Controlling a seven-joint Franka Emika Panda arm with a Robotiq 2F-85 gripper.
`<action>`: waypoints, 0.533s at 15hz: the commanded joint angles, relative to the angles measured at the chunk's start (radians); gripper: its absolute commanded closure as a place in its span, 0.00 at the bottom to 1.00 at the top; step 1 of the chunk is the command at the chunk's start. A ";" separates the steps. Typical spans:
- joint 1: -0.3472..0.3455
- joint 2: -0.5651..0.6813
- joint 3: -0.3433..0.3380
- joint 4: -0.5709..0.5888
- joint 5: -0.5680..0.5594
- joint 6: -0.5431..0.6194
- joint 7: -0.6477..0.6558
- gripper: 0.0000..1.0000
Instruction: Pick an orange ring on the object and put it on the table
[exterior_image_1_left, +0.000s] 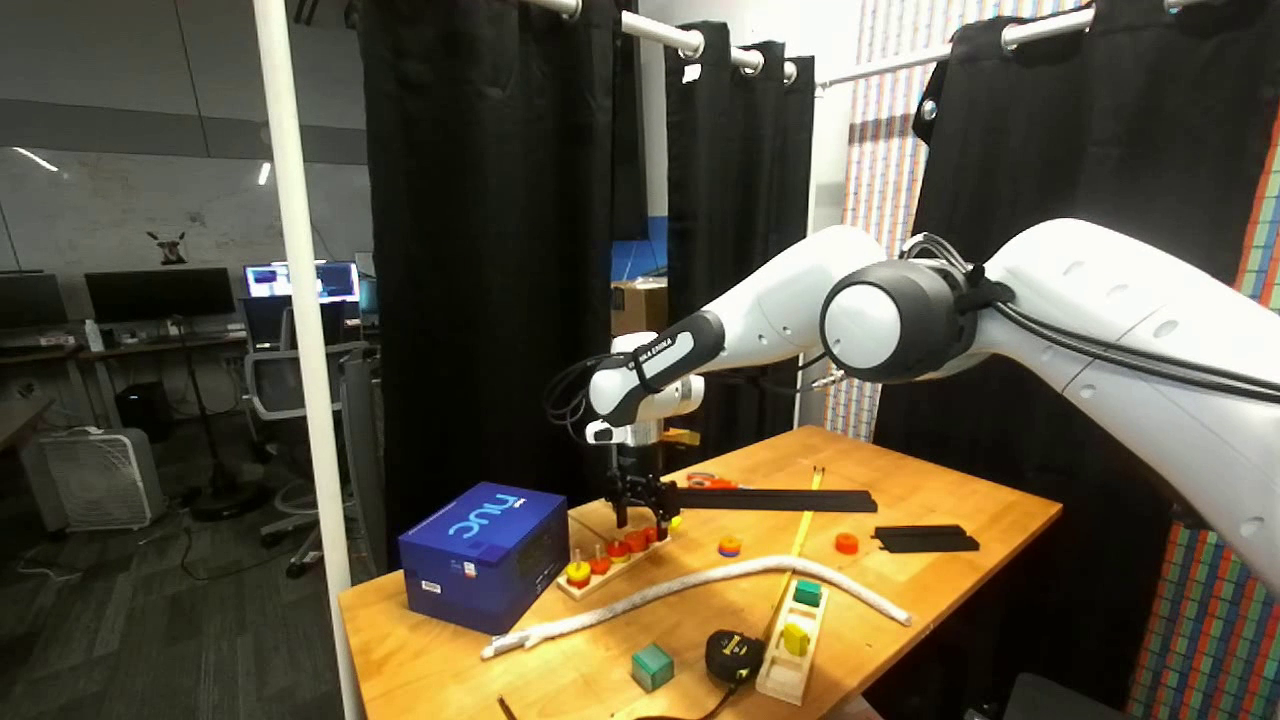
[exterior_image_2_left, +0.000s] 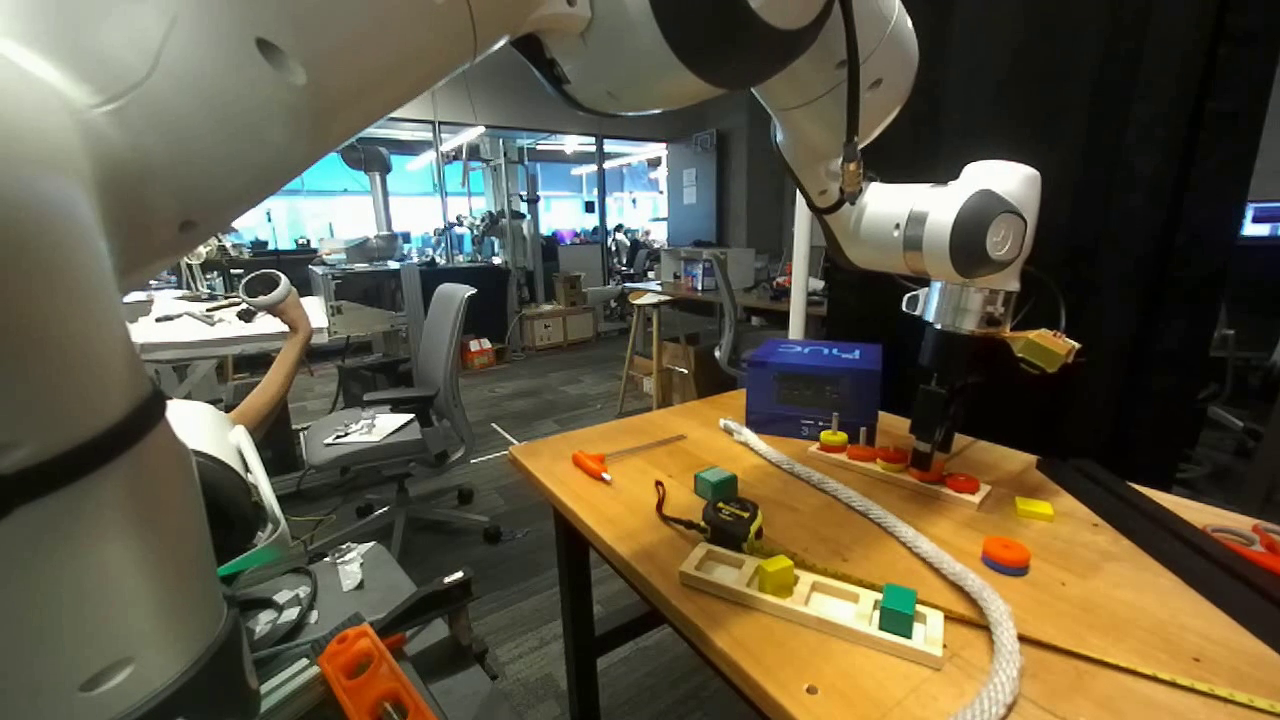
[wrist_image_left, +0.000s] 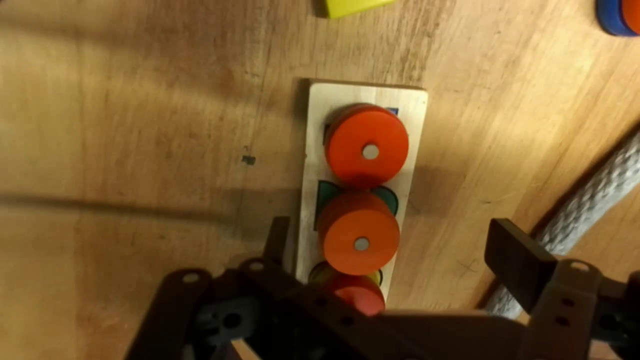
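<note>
Several orange and red rings sit on pegs along a pale wooden board (wrist_image_left: 320, 97) that lies on the table (wrist_image_left: 150, 150). The orange ring (wrist_image_left: 361, 245) is second from the board's end; a peg tip shows in its centre. It also shows in an exterior view (exterior_image_2_left: 929, 474). A redder ring (wrist_image_left: 369, 150) stands beside it at the end. My gripper (wrist_image_left: 395, 245) is open and empty, pointing down, with one finger on each side of the board at the orange ring; the right finger is farther off. In both exterior views the gripper (exterior_image_1_left: 642, 522) (exterior_image_2_left: 930, 455) is low over the board.
A blue box (exterior_image_1_left: 485, 555) stands by the board's other end. A white rope (exterior_image_1_left: 690, 580) runs alongside. A yellow block (exterior_image_2_left: 1034, 508), stacked orange and blue rings (exterior_image_2_left: 1005, 555) and black bars (exterior_image_1_left: 775, 499) lie near. A tape measure (exterior_image_1_left: 733, 657) and wooden tray (exterior_image_1_left: 785, 683) are farther off.
</note>
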 joint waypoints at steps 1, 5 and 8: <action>-0.008 0.045 0.008 0.094 0.007 -0.049 -0.021 0.00; -0.008 0.066 0.008 0.128 0.007 -0.074 -0.019 0.00; -0.008 0.079 0.009 0.150 0.008 -0.091 -0.022 0.07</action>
